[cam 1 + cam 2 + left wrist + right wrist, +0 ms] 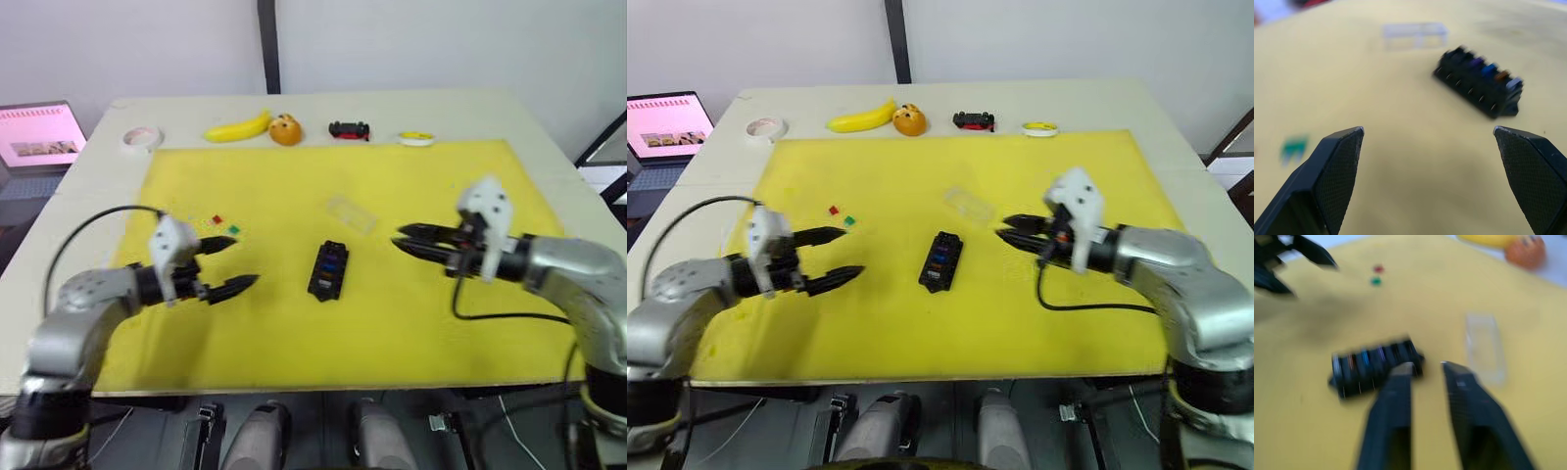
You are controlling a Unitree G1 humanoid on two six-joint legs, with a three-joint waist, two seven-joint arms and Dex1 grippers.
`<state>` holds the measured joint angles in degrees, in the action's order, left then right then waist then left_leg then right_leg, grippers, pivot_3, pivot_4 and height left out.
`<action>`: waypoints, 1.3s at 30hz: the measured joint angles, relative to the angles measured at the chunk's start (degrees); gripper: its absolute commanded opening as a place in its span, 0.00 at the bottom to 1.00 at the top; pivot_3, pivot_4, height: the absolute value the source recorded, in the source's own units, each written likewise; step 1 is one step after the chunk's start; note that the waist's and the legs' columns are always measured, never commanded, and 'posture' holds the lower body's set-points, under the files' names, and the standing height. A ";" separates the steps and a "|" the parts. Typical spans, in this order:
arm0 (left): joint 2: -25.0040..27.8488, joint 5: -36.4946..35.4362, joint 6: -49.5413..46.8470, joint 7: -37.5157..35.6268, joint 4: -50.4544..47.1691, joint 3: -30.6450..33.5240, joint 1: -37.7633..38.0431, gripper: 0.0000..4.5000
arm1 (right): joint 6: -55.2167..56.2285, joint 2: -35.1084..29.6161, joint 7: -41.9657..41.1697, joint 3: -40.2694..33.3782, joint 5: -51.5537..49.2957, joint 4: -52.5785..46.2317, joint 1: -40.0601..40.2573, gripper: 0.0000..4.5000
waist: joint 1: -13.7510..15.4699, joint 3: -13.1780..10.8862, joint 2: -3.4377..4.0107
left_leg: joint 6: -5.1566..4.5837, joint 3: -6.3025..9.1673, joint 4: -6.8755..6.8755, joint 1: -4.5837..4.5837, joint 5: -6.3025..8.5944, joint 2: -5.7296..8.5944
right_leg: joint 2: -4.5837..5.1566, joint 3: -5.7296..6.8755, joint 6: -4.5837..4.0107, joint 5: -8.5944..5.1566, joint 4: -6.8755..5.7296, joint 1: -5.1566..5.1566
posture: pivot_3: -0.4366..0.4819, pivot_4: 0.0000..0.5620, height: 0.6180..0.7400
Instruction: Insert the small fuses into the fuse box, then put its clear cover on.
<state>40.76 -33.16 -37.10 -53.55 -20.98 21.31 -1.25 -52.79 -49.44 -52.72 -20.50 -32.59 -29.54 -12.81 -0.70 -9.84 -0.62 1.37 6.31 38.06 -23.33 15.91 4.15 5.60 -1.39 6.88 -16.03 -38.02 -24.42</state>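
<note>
left gripper point(227, 264) spread, fuse box point(328, 269) lengthwise front-to-back

L claw point(227, 262) wide open, R claw point(404, 243) nearly closed, both arms low, empty.

The black fuse box point(940, 261) lies flat on the yellow mat, with purple, blue, orange and grey fuses seated. A red fuse point(833, 210) and green fuse point(849, 220) lie loose nearby. The clear cover point(968, 204) lies apart, unfitted.

Silver arms point(83, 304) — black cables point(495, 316); textured (black) fingers point(1334, 169).
</note>
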 measured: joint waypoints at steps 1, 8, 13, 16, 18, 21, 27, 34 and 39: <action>0.64 -1.26 -1.56 0.70 -0.48 3.73 2.69 1.00 | 0.73 -1.54 -1.00 -2.56 -0.02 0.50 2.05 0.77 | -0.06 0.00 0.00 | 0.00 -0.02 -0.01 0.02 0.00 -0.02 | -0.02 0.00 0.00 0.00 0.01 0.01 | 0.48 0.27 1.00; 1.69 -6.48 -7.52 1.68 0.24 22.26 17.54 1.00 | 7.65 -6.02 -4.05 -9.95 2.09 8.42 9.39 0.99 | 0.27 0.00 0.00 | -0.01 -0.08 -0.03 0.26 0.00 -0.04 | 0.03 0.04 -0.01 -0.01 0.14 0.41 | 0.48 0.27 1.00; 1.86 -7.58 -8.52 1.70 -0.18 23.48 21.63 1.00 | 10.09 -6.12 -3.28 -8.56 2.55 10.96 8.31 0.99 | 0.13 -0.01 0.02 | -0.08 -0.07 -0.19 0.85 0.08 -0.09 | 0.08 0.05 -0.04 -0.02 0.52 1.09 | 0.48 0.27 1.00; 4.32 -10.94 -12.21 2.02 -2.22 23.40 21.29 1.00 | 10.38 -6.06 -2.64 -5.54 1.88 10.22 5.63 0.99 | 0.14 -0.01 0.03 | -0.08 -0.01 -0.20 0.87 0.09 -0.13 | 0.11 0.05 -0.04 -0.03 0.60 1.17 | 0.48 0.27 1.00; 6.10 -14.44 -16.02 2.92 -3.03 23.43 19.60 1.00 | 9.76 -5.49 -1.77 -3.45 0.79 9.15 3.59 0.99 | 0.14 -0.01 0.06 | -0.08 0.00 -0.21 0.87 0.09 -0.12 | 0.14 0.05 -0.04 -0.02 0.61 1.16 | 0.48 0.27 1.00; 9.75 -23.80 -25.01 6.19 -2.41 23.42 12.55 1.00 | 7.22 -3.04 0.20 0.76 -2.35 5.81 -0.97 0.99 | 0.11 -0.03 0.06 | -0.08 0.08 -0.21 0.87 0.09 -0.13 | 0.11 0.09 -0.03 -0.02 0.61 1.16 | 0.48 0.27 1.00; 11.63 -40.08 -37.03 18.95 4.81 21.09 -2.97 1.00 | 3.76 0.99 3.90 6.92 -7.13 0.51 -5.98 0.99 | 0.04 -0.06 0.07 | -0.10 0.07 -0.22 0.86 0.11 -0.05 | 0.06 0.10 -0.01 -0.01 0.63 1.10 | 0.48 0.27 1.00; 3.32 -44.18 -38.12 29.86 14.69 11.97 -11.50 1.00 | 3.77 9.65 10.43 18.29 -5.66 -0.65 -13.28 0.99 | -0.07 -0.05 0.07 | 0.04 0.01 -0.29 0.84 0.03 -0.03 | 0.03 0.03 -0.01 -0.01 0.53 0.94 | 0.48 0.27 1.00; -2.09 -45.44 -38.33 38.02 25.19 11.12 -18.14 1.00 | 4.13 13.41 13.69 23.13 -3.15 0.02 -16.34 0.99 | 0.23 -0.02 -0.02 | 0.03 0.09 -0.23 0.82 0.03 0.04 | 0.04 0.06 -0.01 -0.01 0.51 0.96 | 0.48 0.27 1.00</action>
<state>38.66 -78.61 -75.43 -15.53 4.21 32.43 -19.39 -48.66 -36.03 -39.03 2.64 -35.74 -29.52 -29.14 -0.47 -9.86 -0.63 1.40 6.40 37.83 -22.52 15.94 4.19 5.64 -1.34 6.87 -16.03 -37.51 -23.46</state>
